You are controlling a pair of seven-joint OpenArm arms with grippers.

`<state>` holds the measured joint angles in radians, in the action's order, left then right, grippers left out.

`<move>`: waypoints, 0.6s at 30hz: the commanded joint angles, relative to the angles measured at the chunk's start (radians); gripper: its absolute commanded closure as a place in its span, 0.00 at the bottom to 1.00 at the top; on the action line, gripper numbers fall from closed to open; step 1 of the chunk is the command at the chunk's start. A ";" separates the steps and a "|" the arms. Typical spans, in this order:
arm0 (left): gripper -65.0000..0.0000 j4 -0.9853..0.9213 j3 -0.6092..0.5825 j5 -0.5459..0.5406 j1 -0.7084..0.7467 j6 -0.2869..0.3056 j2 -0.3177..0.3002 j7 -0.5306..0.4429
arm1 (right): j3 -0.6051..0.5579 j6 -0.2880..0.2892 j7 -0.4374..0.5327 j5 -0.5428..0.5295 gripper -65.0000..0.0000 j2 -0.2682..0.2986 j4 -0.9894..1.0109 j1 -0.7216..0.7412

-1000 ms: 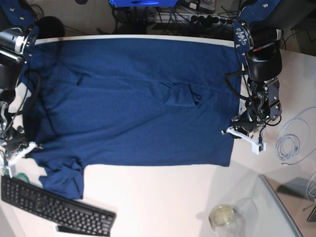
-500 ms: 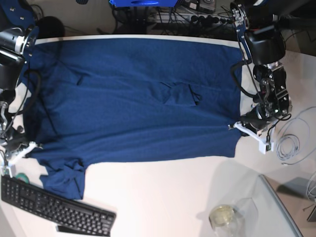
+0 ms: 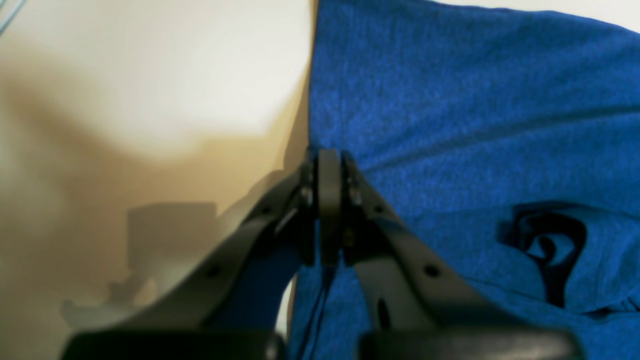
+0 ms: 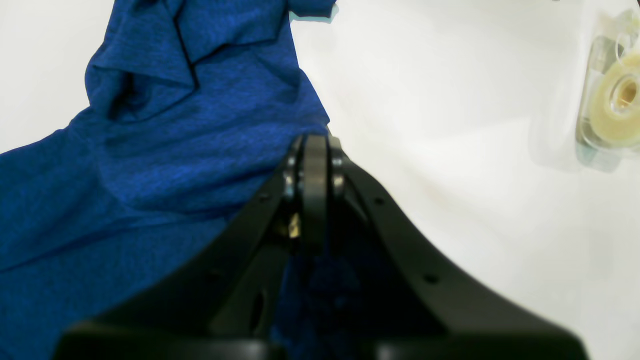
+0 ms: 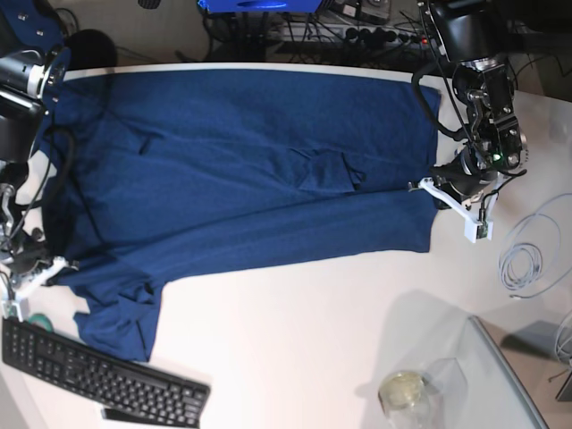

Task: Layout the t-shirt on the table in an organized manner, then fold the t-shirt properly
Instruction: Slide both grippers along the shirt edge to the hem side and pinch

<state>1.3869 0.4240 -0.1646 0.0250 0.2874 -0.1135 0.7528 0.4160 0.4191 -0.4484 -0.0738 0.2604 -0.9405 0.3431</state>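
The dark navy t-shirt (image 5: 241, 179) lies spread wide over the white table (image 5: 295, 357), with a small rumple near its middle and a bunched sleeve (image 5: 116, 317) at the near left. My left gripper (image 5: 435, 189) is shut on the t-shirt's right edge, and its near edge slants up towards that grip. In the left wrist view the left gripper (image 3: 330, 155) pinches the edge of the t-shirt (image 3: 450, 100). My right gripper (image 5: 55, 266) is shut on the t-shirt's left edge. The right wrist view shows the right gripper (image 4: 315, 142) closed over the t-shirt (image 4: 175, 140).
A black keyboard (image 5: 98, 375) lies at the near left corner. A clear tape dispenser (image 5: 407, 391) sits near the front, beside a clear panel (image 5: 505, 375). A coiled white cable (image 5: 523, 259) lies right of the left gripper. Cables crowd the far edge.
My left gripper has moved towards the table's far side, dragging the t-shirt's right corner with it, so the near edge now slants. The right arm has not moved.
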 commanded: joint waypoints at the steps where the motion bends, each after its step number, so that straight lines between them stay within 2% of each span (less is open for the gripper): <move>1: 1.00 0.022 0.002 -0.011 0.000 0.002 -0.008 -0.013 | 0.002 0.001 0.023 -0.010 1.00 0.018 -0.015 0.027; 5: 0.97 0.047 0.002 -0.011 0.022 0.002 -0.008 -0.013 | 0.002 0.001 0.023 -0.010 1.00 0.018 -0.015 0.024; 9: 0.66 0.118 0.003 -0.005 0.039 0.002 -0.008 -0.013 | 0.002 0.001 0.023 -0.010 1.00 0.018 -0.015 0.017; 12: 0.52 0.144 0.003 -0.005 0.037 0.002 -0.010 -0.013 | 0.004 0.001 0.023 -0.010 1.00 0.015 -0.015 0.015; 15: 0.47 0.145 0.003 -0.005 0.026 0.000 -0.012 -0.013 | 0.004 0.001 0.023 -0.008 1.00 -0.003 -0.015 0.015; 18: 0.47 0.139 0.005 -0.005 0.006 0.000 -0.015 -0.014 | 0.004 0.001 0.023 -0.008 1.00 -0.008 -0.015 0.014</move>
<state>1.5078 0.4259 -0.1635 0.0551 0.2871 -0.1150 0.7586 0.4168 0.4191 -0.4477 -0.0734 0.2302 -0.9405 0.3313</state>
